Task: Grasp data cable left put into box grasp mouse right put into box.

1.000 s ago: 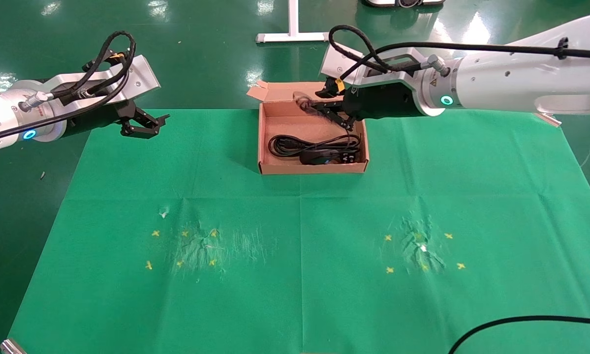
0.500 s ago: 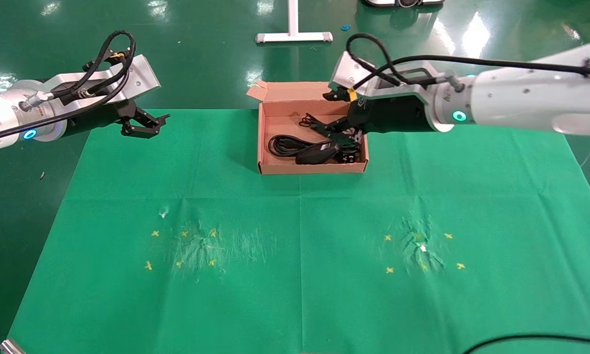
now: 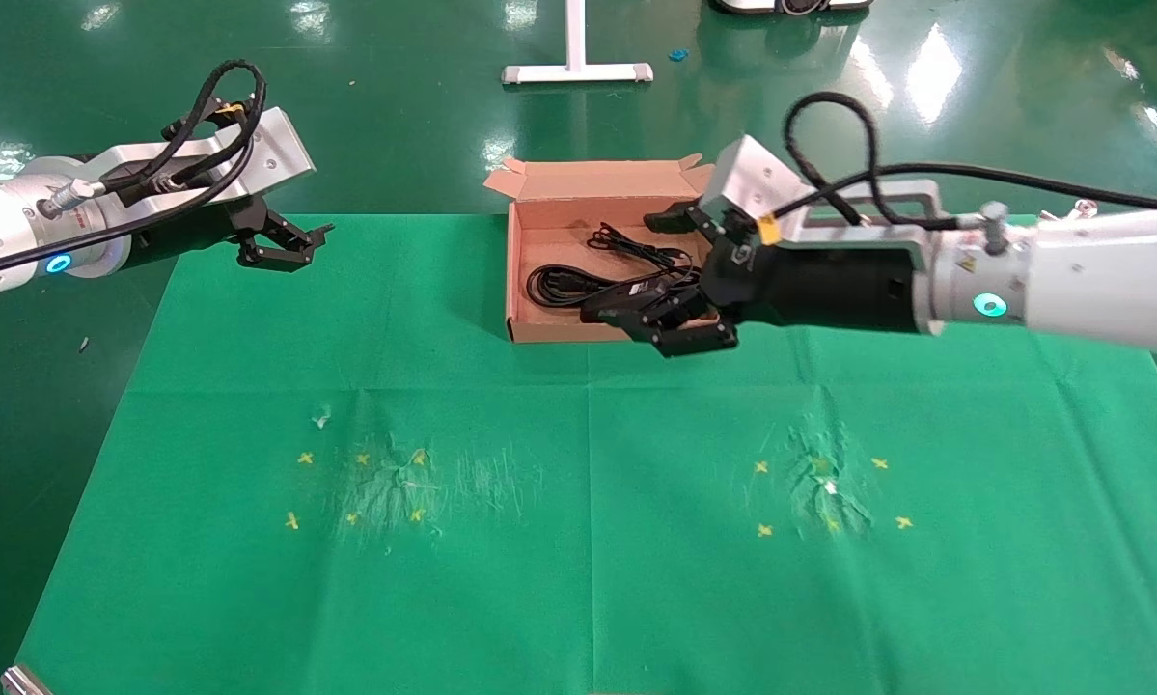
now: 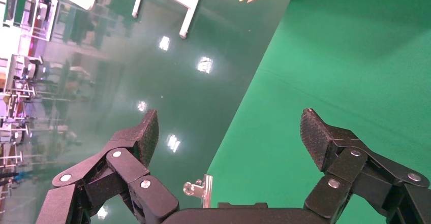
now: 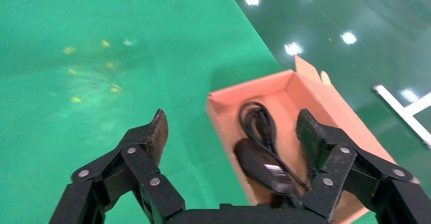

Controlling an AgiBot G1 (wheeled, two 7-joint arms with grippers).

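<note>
The brown cardboard box point(image 3: 512, 280) stands at the cloth's far middle. In it lie the looped data cable point(image 3: 557, 287) and the black oval mouse point(image 3: 609, 307), whose thin cord point(image 3: 626, 243) trails toward the back wall. My right gripper point(image 3: 679, 323) is open and empty above the box's front right corner. In the right wrist view my right gripper point(image 5: 233, 117) looks down on the box point(image 5: 223, 112), the mouse point(image 5: 262, 165) and the data cable point(image 5: 256, 122). My left gripper point(image 3: 284, 246) is open and empty at the cloth's far left edge, and it also shows in the left wrist view point(image 4: 228, 117).
A green cloth point(image 3: 588, 541) covers the table, with yellow cross marks and scuffed patches front left point(image 3: 385, 483) and front right point(image 3: 829, 487). A white stand foot point(image 3: 576, 72) is on the floor behind the box. A metal clip point(image 4: 201, 189) holds the cloth's edge.
My right gripper has drawn back out of the box toward its front right corner. The mouse's thin cord now lies in the box. The left arm has not moved.
</note>
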